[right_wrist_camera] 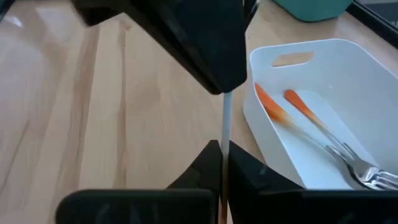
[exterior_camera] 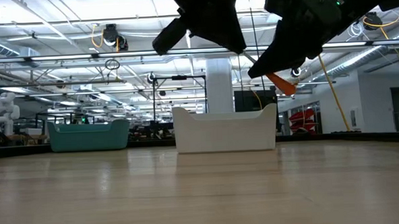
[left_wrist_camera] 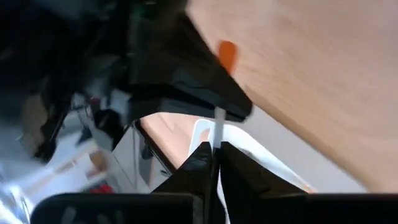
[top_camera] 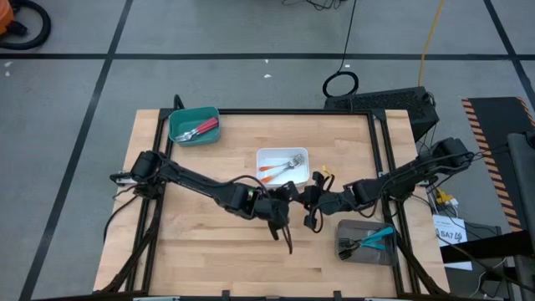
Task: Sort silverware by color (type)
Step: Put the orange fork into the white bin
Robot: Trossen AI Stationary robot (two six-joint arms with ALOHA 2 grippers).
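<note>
Above the middle of the wooden table (top_camera: 209,242), both grippers pinch one orange-handled fork (exterior_camera: 280,82) in a mid-air handover: the left gripper (left_wrist_camera: 213,163) is closed on one end, and the right gripper (right_wrist_camera: 222,163) is clamped on the other. I judge the next move needs the left to let go so the right can carry it to the white tray (top_camera: 266,155) at 12 o'clock. Red-handled forks (top_camera: 201,130) lie in the teal tray (top_camera: 177,116) at 10 o'clock; the grey tray (top_camera: 372,255) sits at 4 o'clock, on the table.
</note>
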